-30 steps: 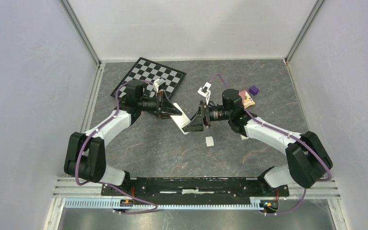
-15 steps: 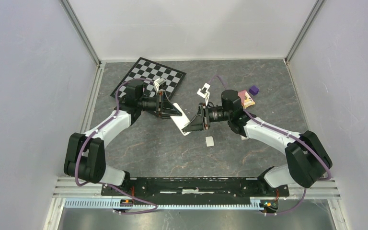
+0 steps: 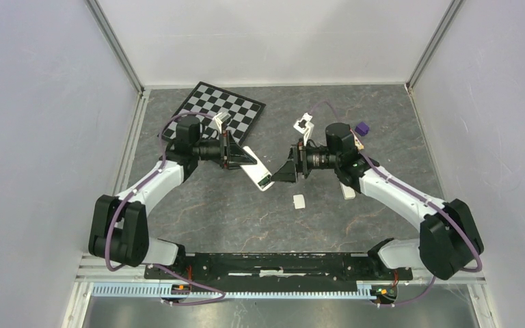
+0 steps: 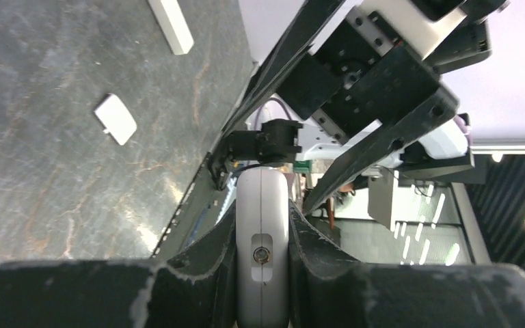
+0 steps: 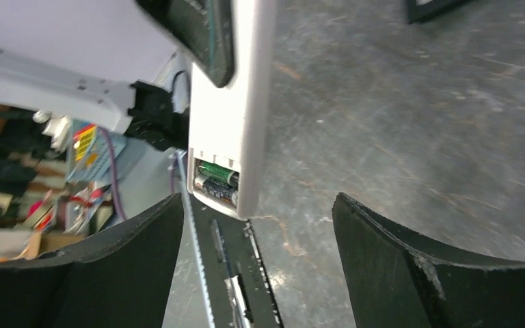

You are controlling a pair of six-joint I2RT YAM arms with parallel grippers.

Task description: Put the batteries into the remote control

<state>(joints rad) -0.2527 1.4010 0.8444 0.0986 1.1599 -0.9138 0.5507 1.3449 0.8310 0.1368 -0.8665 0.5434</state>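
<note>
Work surface: a dark, veined, stone-look table (image 3: 205, 212), matt, enclosed by plain white walls. A black-and-white checkerboard (image 3: 222, 109) lies flat at the far left.

Left gripper (image 3: 245, 158): clamped on the remote control (image 3: 258, 175), fingers pressed against both long sides in the left wrist view. The remote is held above the table centre, its open end towards the right arm. Body is smooth white plastic, slim and rounded at the edges.

Batteries (image 5: 215, 181): two slim cylinders, dark with green wrap, lie side by side in the open compartment at the remote's end.

Right gripper (image 3: 281, 175): fingers spread wide, holding nothing, just beside the remote's open end.

Assessment: loading appears done. A small flat white piece (image 3: 299, 201), probably the compartment cover, lies on the table unfitted. A thin pale stick (image 3: 348, 190) lies near it.
</note>
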